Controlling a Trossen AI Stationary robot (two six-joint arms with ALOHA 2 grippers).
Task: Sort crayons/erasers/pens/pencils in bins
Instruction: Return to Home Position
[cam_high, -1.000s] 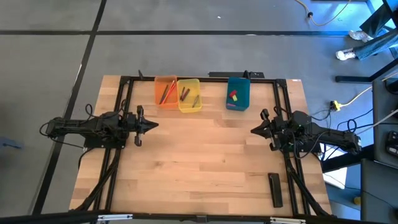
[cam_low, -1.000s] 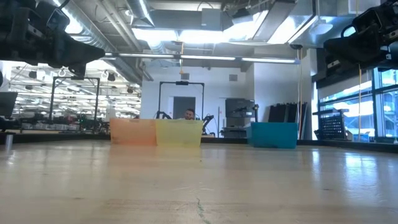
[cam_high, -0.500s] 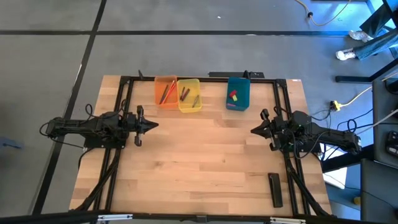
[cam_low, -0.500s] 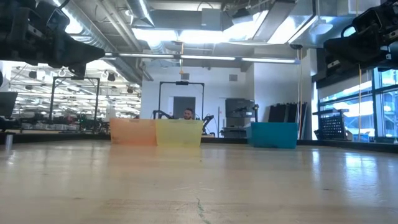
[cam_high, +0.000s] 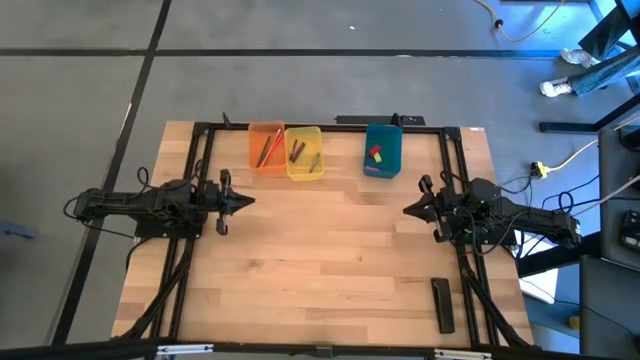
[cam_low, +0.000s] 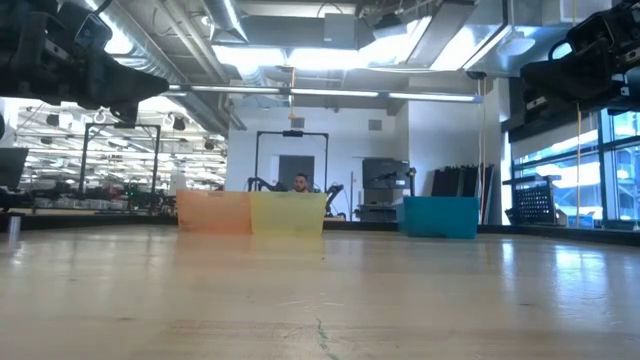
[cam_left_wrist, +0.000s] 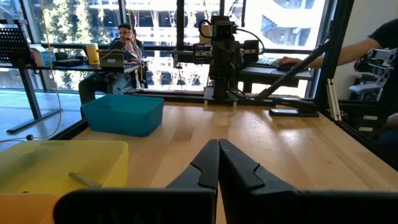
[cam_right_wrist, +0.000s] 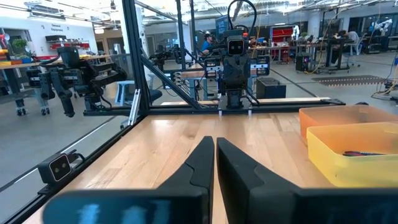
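Three bins (cam_high: 304, 150) stand in a row at the far edge of the desk (cam_high: 320, 260). The orange bin (cam_high: 266, 147) and the yellow bin (cam_high: 304, 153) touch side by side. The teal bin (cam_high: 382, 150) is set apart from them, toward the right arm's side.

The erasers (cam_high: 375, 154) lie inside the teal bin as small bits of colour: red and yellowish near its middle, pinkish toward its near end. A blue one cannot be made out against the teal. Thin sticks lie in the other two, reddish in the orange bin, dark and pale in the yellow one.

The left claw (cam_high: 249, 200) hangs above the desk's left side, pointing toward the middle. Its fingers (cam_left_wrist: 208, 163) are pressed together with nothing between them. From this wrist the teal bin (cam_left_wrist: 123, 114) and the yellow bin (cam_left_wrist: 62, 163) show near it.

The right claw (cam_high: 407, 210) mirrors it on the right side, facing the left one, well apart from it across bare wood. Its fingers (cam_right_wrist: 202, 163) are likewise closed on nothing. From this wrist the yellow bin (cam_right_wrist: 354, 158) and the orange bin (cam_right_wrist: 339, 115) show off to one side.

Neither claw is over a bin. In the low view both arms hang high, clear of the desk.

A black bar (cam_high: 442, 304) lies on the desk near its front right corner. A person (cam_left_wrist: 126, 38) sits at a table beyond the desk.
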